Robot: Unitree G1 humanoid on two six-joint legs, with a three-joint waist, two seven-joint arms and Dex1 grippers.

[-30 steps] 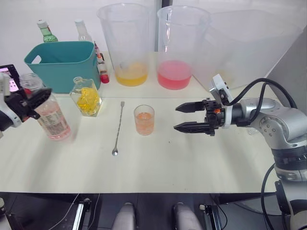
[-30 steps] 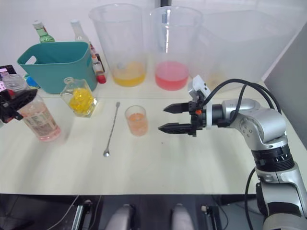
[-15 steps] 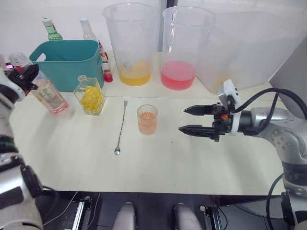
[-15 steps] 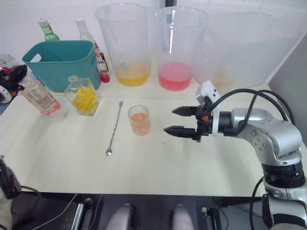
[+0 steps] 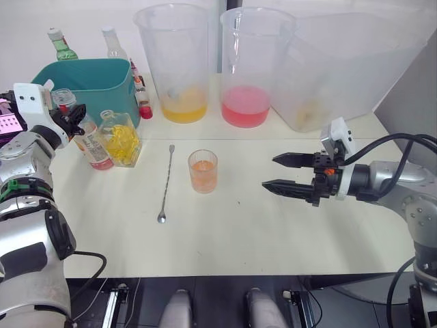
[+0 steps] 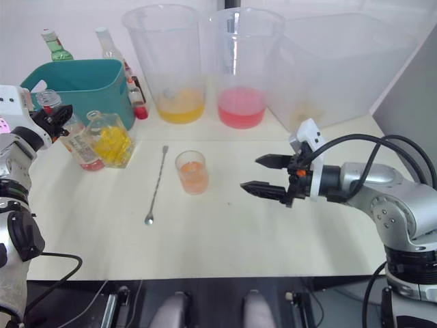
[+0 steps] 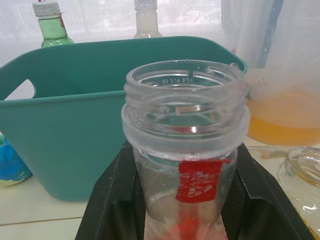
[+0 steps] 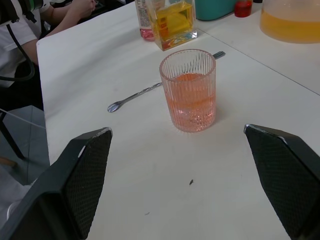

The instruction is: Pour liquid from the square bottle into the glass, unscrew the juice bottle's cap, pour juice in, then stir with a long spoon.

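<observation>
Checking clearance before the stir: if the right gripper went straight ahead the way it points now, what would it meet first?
Most likely the glass: it stands centred between the open fingers of the right gripper, with bare table between.

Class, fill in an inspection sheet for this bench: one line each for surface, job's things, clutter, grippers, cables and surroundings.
Surface: pale table, no spills seen.
Job's things: glass holds pink-orange liquid; long spoon lies beside it; square bottle upright; juice bottle uncapped.
Clutter: teal basket, two big beakers, small bottles behind.
Grippers: left gripper shut on juice bottle; right gripper open, empty, facing glass.
Cables: black cable along right arm.
Surroundings: person's arm beyond table's left edge.
</observation>
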